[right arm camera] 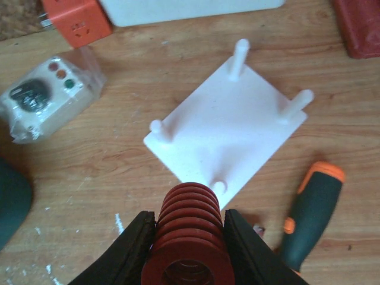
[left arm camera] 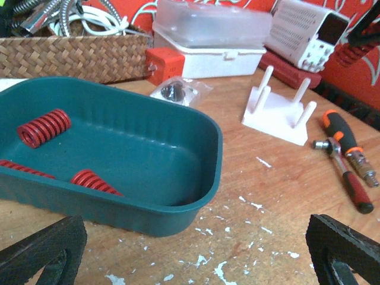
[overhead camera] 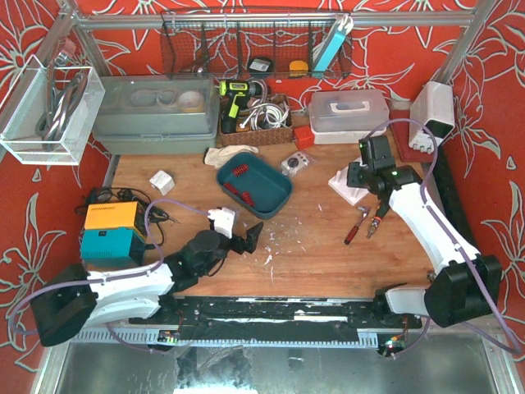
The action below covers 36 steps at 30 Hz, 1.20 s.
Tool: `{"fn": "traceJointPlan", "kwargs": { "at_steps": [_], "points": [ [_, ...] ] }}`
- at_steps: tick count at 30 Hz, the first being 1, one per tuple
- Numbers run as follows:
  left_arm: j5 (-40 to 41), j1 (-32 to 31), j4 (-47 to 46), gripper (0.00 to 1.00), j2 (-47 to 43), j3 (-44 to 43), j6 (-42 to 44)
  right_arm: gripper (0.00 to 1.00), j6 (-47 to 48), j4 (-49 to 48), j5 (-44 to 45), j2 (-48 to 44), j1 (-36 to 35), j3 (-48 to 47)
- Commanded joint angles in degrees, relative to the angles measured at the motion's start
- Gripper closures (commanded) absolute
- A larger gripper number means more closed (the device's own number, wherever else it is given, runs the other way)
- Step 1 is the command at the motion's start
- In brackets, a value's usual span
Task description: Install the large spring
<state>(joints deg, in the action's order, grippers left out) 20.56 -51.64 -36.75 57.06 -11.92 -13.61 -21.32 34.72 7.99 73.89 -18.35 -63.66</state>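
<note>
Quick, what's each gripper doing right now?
Left gripper: open, holding nothing.
Right gripper: closed on the red spring.

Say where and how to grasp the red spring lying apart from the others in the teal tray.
Clamp the red spring across its coils at mid-length, descending from above. It lies on its side on the teal tray floor, clear of the others, and the walls would likely block a level approach.
</note>
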Motion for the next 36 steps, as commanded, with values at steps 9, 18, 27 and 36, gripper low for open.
{"fn": "traceJointPlan", "kwargs": {
  "at_steps": [9,18,27,36],
  "points": [
    [-6.25,-0.39,-0.32,0.00,-1.83,-3.10,0.26,1.00,9.12,11.33,10.76,11.91,3.14,-16.96],
    [-4.22,-0.39,-0.17,0.00,-1.58,-3.05,2.33,1.00,16.18,15.23,12.37,25.58,5.94,-31.49],
    [-4.58,-0.39,-0.24,0.00,-3.58,-2.64,2.72,1.00,16.65,17.32,11.31,35.71,8.42,-41.69],
    [-6.20,-0.40,-0.42,0.00,-3.91,-2.58,2.35,1.00,11.14,8.38,1.93,34.72,8.52,-36.29]
  ]
}}
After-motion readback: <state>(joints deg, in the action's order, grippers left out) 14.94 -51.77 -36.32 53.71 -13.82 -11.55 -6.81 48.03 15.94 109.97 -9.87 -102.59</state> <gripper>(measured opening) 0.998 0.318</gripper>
